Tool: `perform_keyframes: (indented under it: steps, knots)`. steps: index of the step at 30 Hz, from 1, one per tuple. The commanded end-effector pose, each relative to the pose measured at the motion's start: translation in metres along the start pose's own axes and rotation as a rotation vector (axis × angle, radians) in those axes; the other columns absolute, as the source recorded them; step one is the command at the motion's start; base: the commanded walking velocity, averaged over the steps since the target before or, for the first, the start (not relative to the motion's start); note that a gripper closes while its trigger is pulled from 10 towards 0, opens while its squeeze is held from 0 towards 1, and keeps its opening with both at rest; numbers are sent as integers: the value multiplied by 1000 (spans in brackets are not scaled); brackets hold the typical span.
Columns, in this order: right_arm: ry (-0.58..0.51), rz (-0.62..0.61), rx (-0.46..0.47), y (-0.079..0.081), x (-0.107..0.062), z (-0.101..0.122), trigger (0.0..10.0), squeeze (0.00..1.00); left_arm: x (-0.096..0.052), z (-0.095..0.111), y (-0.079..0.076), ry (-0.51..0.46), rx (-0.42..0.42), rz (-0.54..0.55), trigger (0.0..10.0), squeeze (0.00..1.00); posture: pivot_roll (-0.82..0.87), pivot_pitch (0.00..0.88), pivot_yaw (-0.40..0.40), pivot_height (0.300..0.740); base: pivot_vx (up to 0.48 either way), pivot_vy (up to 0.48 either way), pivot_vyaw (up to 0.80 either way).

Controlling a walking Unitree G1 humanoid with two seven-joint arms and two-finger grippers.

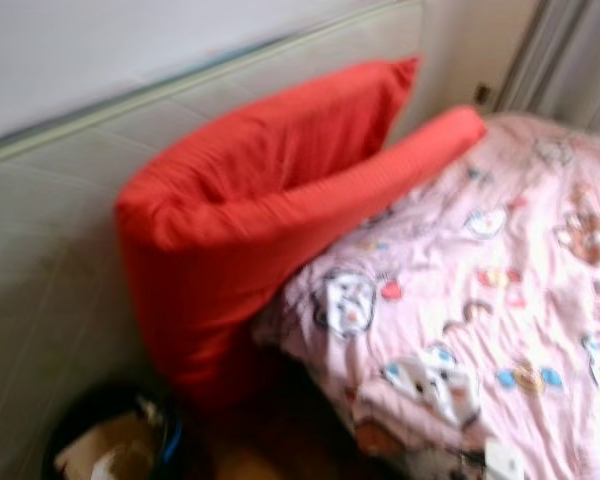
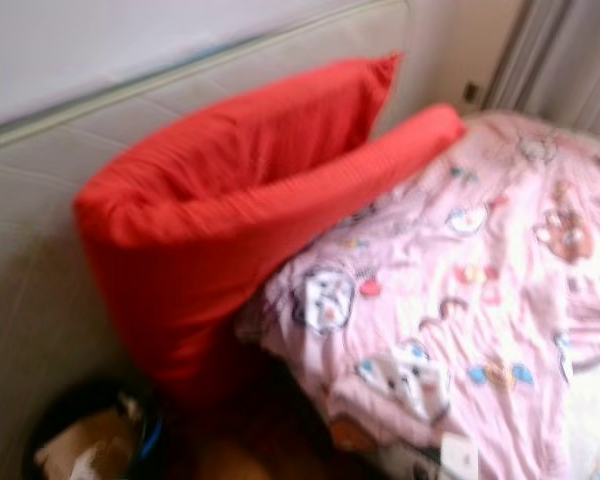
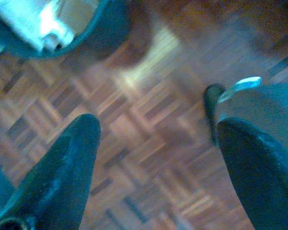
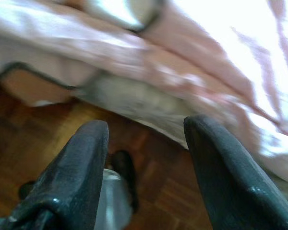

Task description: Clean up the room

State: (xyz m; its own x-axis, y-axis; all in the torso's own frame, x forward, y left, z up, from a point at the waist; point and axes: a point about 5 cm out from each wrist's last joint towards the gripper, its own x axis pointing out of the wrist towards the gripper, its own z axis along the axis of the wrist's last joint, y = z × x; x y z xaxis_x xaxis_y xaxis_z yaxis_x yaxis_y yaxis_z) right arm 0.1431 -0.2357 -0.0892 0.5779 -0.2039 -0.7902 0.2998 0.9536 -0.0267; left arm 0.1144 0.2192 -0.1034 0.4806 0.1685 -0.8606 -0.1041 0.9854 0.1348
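A bed takes most of the head views, covered by a pink blanket with cartoon prints, which hangs over the bed edge toward the floor. Along the left side stands a pale padded headboard, and a white wall is above it. Against this headboard leans a big red pillow, tilted, with its lower corner down in the gap beside the bed and its upper part resting on the blanket; it is folded over on itself, with one end on the blanket. Grey curtains hang at the far right corner. Low at the left, on the dark wooden parquet floor, sits a round dark basket with light paper-like things inside; the picture is too blurred to tell what they are. The left gripper hangs above the parquet near that basket, its two black fingers wide apart and holding nothing. The right gripper hovers over the floor just beside the hanging blanket edge, fingers also spread apart and empty
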Motion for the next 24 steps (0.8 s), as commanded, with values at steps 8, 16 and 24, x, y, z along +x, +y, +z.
perform_keyframes:
  steps: [8, 16, 24]
  knots:
    - [-8, 26, -3, 6, 0, 0, 10000, 0, -2, -6, 6, 14, 11, 7, 10000, 0, -62, 0, 48, 737, 0, 0, -756]
    - [-11, 19, 11, 6, 0, -1, 10000, 0, -2, -7, 7, 16, 26, 3, 10000, 0, -76, 0, 59, 737, 0, 0, -756]
    - [-11, 28, 10, 9, 0, -2, 10000, 0, -2, -4, 9, 5, 57, -1, 10000, 0, -78, 0, 71, 737, 0, -305, -757]
